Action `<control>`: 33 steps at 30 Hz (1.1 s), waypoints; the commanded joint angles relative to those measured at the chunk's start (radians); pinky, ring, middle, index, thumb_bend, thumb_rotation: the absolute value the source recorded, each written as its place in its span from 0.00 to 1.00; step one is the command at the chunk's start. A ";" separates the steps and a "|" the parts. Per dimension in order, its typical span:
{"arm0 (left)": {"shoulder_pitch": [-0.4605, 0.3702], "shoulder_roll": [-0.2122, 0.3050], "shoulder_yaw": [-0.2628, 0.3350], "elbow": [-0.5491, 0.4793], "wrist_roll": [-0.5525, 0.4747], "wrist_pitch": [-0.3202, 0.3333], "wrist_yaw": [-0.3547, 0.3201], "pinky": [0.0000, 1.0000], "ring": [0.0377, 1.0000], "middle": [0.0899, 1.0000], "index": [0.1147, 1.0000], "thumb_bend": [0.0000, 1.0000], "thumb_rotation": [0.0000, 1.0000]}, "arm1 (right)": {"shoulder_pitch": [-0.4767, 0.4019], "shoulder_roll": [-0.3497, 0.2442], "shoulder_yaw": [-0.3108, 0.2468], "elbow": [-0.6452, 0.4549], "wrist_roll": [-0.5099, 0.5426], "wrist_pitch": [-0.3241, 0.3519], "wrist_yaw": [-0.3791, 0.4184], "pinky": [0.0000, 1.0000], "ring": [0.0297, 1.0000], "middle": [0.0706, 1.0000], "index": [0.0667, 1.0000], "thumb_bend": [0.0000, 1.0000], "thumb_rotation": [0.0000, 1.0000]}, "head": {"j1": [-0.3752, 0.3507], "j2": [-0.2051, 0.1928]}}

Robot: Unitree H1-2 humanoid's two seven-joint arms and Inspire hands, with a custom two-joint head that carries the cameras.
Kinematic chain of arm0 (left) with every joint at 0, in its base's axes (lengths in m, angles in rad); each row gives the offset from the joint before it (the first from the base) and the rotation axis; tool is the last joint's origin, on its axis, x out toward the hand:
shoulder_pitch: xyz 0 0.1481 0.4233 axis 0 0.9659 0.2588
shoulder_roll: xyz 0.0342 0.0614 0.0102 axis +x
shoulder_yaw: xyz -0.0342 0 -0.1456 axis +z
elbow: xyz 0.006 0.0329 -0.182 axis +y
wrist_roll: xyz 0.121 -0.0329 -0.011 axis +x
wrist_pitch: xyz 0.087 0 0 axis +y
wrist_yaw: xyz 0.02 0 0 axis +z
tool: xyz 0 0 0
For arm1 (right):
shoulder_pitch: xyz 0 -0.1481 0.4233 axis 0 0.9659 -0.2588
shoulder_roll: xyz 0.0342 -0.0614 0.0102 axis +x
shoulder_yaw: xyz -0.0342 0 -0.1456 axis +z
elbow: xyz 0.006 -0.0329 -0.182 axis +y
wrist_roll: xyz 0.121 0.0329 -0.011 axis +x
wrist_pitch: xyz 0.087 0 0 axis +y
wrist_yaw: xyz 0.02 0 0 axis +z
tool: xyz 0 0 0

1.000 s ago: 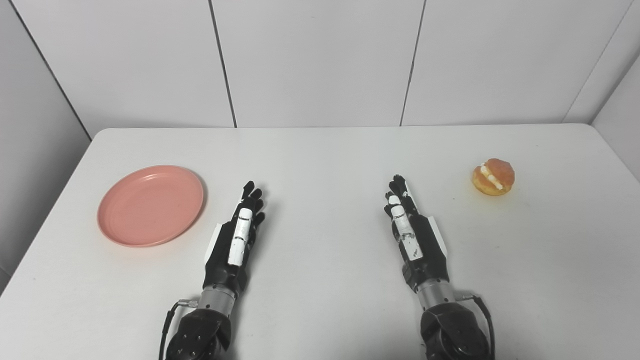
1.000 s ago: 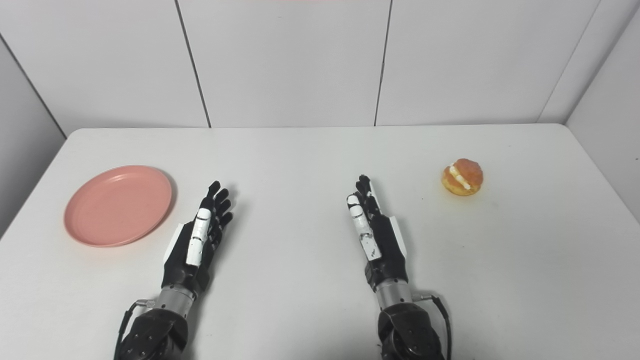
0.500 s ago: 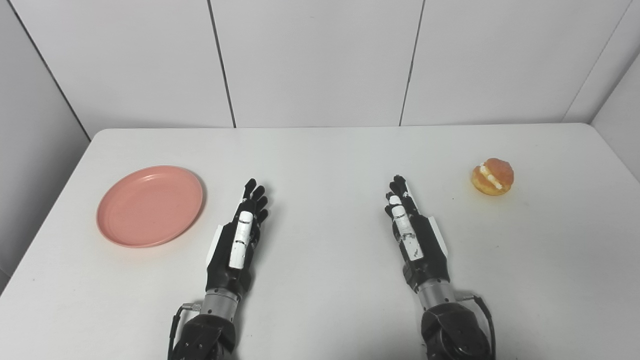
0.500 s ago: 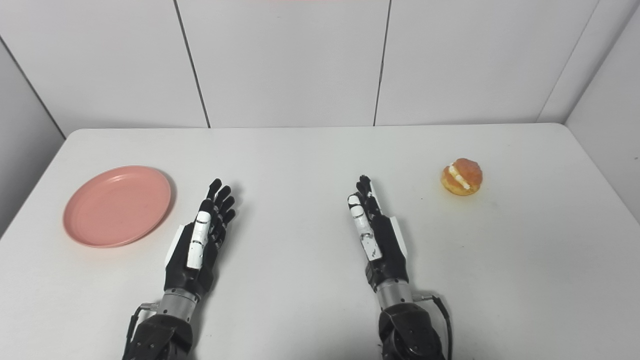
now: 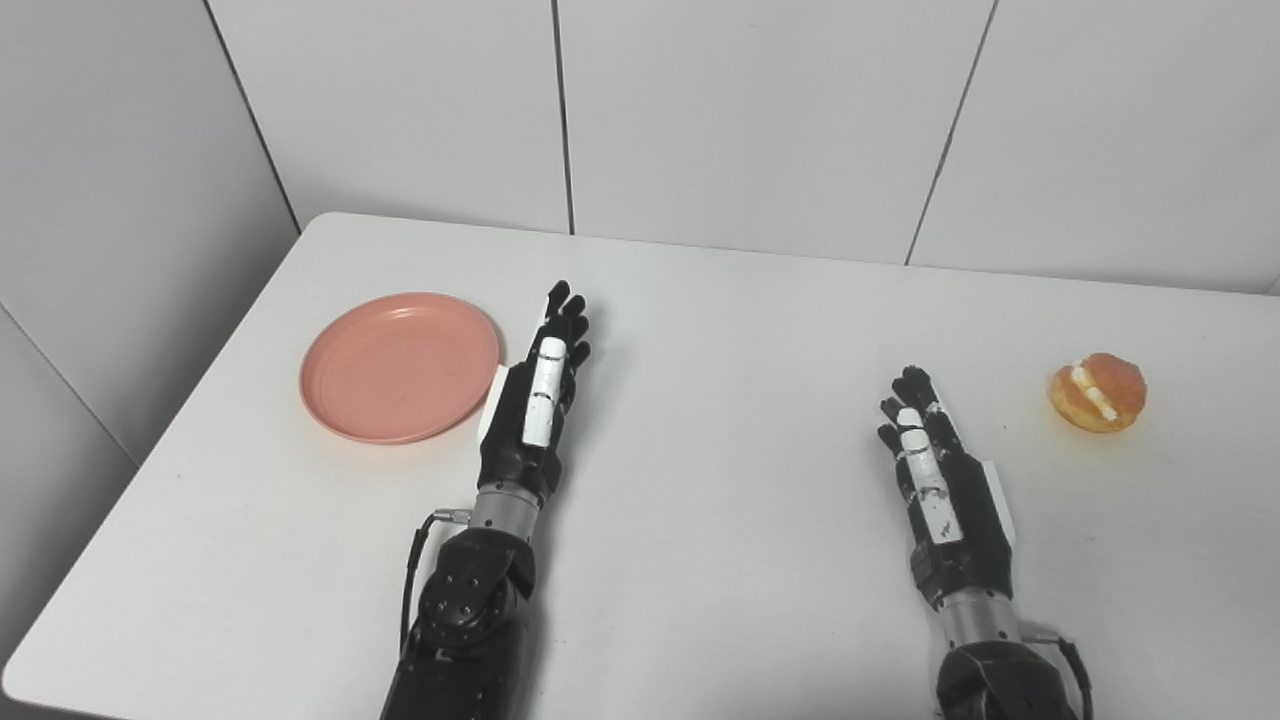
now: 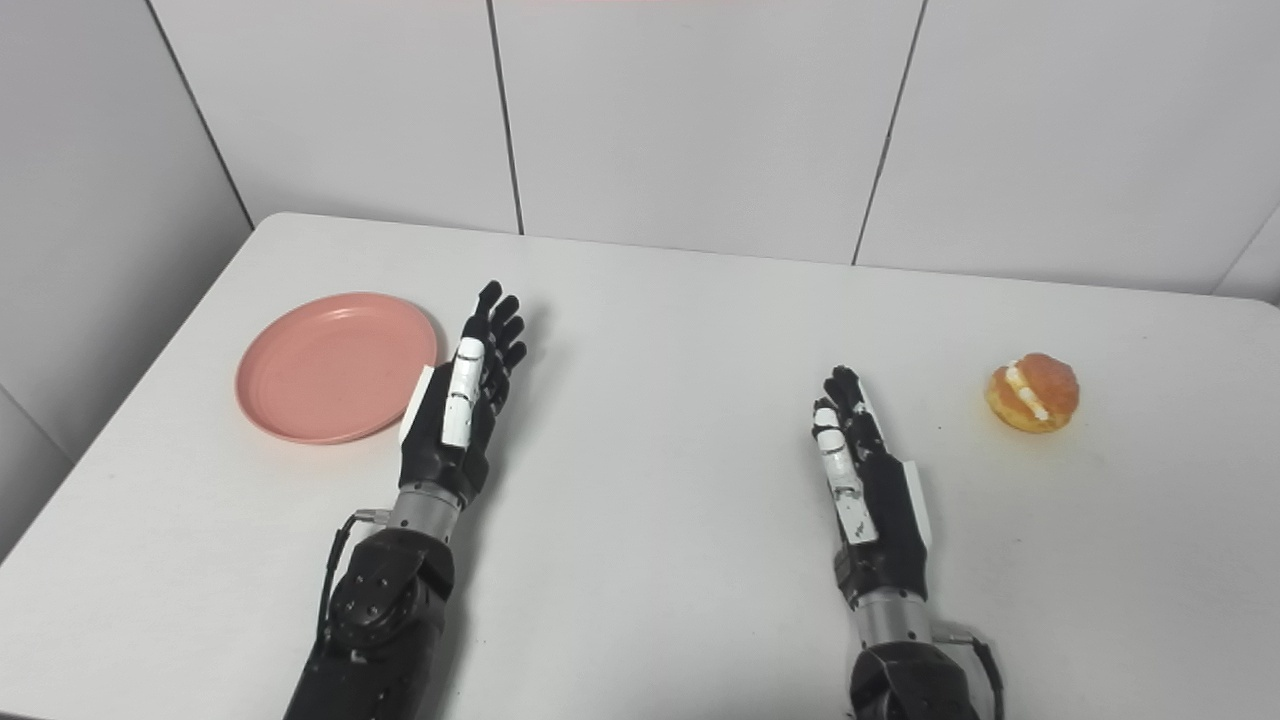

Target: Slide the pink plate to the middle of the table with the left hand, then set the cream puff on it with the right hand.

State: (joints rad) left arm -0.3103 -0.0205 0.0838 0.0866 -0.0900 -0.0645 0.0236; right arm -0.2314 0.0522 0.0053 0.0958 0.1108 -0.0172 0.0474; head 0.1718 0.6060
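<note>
The pink plate [image 5: 400,366] lies flat on the left part of the white worktop [image 5: 720,500], well short of the middle where the task wants it. The left hand [image 5: 533,408] sits just beside the plate's right rim, back of the hand turned toward it, fingers [image 5: 565,310] straight, spread a little and holding nothing; whether it touches the rim I cannot tell. That placement suits reaching over or hooking the rim to drag the plate rightward. The cream puff [image 5: 1097,391] rests alone near the right edge, cream seam showing. The right hand [image 5: 945,490] lies near it but apart, fingers extended and empty, probably waiting because its turn comes only once the plate is centred
</note>
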 commanded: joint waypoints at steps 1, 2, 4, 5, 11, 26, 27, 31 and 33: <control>-0.047 0.015 0.024 -0.015 -0.001 -0.035 0.023 1.00 1.00 1.00 1.00 0.63 1.00 | -0.011 0.000 -0.004 0.005 0.010 -0.053 0.011 0.97 0.95 0.96 0.95 0.57 0.76 | 0.001 -0.002; -0.056 0.022 0.036 -0.014 -0.006 -0.032 0.027 1.00 1.00 1.00 1.00 0.63 1.00 | -0.012 -0.001 -0.005 0.008 0.011 -0.055 0.012 0.97 0.95 0.96 0.95 0.57 0.75 | 0.003 -0.005; -0.075 0.031 0.064 -0.010 0.002 -0.029 0.052 1.00 0.99 0.99 0.99 0.64 1.00 | -0.012 0.000 -0.006 0.012 0.010 -0.060 0.009 0.97 0.95 0.95 0.94 0.57 0.75 | 0.003 -0.008; -0.084 0.042 0.075 -0.004 0.007 -0.033 0.059 1.00 0.98 0.98 0.98 0.65 1.00 | -0.013 0.000 -0.007 0.013 0.011 -0.060 0.010 0.96 0.95 0.95 0.94 0.58 0.75 | 0.004 -0.008; -0.124 0.087 0.135 0.019 -0.020 -0.041 0.082 0.95 0.93 0.93 0.92 0.65 1.00 | -0.016 -0.003 -0.009 0.027 0.017 -0.073 0.016 0.97 0.95 0.95 0.94 0.58 0.73 | 0.009 -0.013; -0.196 0.217 0.277 0.224 -0.017 -0.158 0.174 0.78 0.75 0.72 0.70 0.68 1.00 | -0.016 -0.003 -0.004 0.019 0.022 -0.056 0.015 0.96 0.93 0.94 0.93 0.60 0.71 | 0.011 -0.015; -0.199 0.228 0.282 0.234 -0.006 -0.160 0.193 0.78 0.74 0.71 0.69 0.68 1.00 | -0.017 -0.002 -0.005 0.022 0.020 -0.060 0.013 0.96 0.93 0.94 0.93 0.60 0.71 | 0.012 -0.015; -0.208 0.258 0.297 0.264 0.013 -0.175 0.244 0.75 0.69 0.66 0.65 0.66 1.00 | -0.019 -0.004 -0.004 0.027 0.015 -0.061 0.012 0.95 0.93 0.94 0.93 0.60 0.72 | 0.012 -0.015; -0.211 0.266 0.304 0.268 0.010 -0.167 0.260 0.78 0.67 0.63 0.60 0.68 1.00 | -0.018 -0.003 -0.005 0.023 0.016 -0.056 0.011 0.95 0.93 0.94 0.92 0.61 0.71 | 0.013 -0.014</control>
State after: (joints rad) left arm -0.4780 0.2180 0.3848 0.3692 -0.0975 -0.1950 0.2659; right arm -0.2510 0.0472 0.0017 0.1231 0.1257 -0.0458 0.0538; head 0.1841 0.5936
